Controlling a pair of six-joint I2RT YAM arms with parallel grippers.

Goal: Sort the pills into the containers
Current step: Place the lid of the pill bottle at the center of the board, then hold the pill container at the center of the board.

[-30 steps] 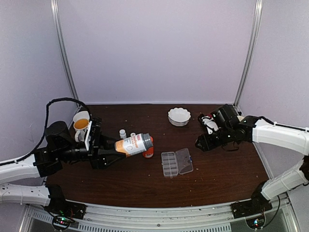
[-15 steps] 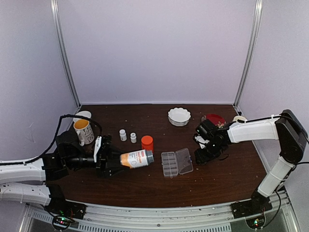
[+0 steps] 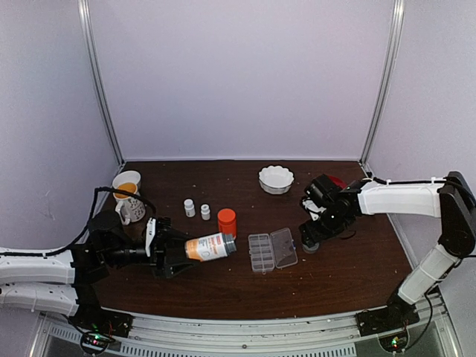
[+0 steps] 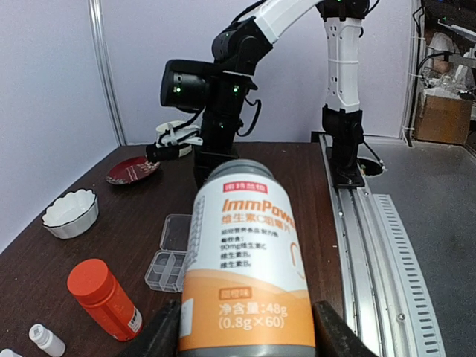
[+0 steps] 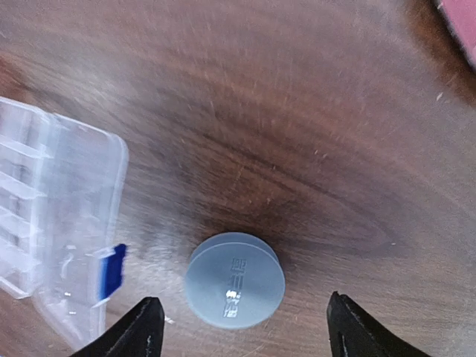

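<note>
Surface (image 3: 223, 294) now bears the grey cap (image 5: 234, 279), dropped at 3 o'clock of the organizer (image 3: 271, 251) by the parted right end effector (image 5: 249, 331), apparently freeing it; left end effector (image 4: 245, 338) clamps the bottle (image 4: 249, 260).

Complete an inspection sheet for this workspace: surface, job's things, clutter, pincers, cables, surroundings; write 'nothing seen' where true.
Surface: dark wooden table, pale specks scattered.
Job's things: clear organizer box, lid open; pills: cannot tell them from the specks.
Clutter: orange bottle, two tiny white bottles, mug, white bowl, red dish, grey cap lying on the table.
Pincers: left pincer shut on a labelled bottle held sideways; right pincer open, straddling the cap without touching.
Cables: black cable looping over the left arm.
Surroundings: pale walls, metal posts.
</note>
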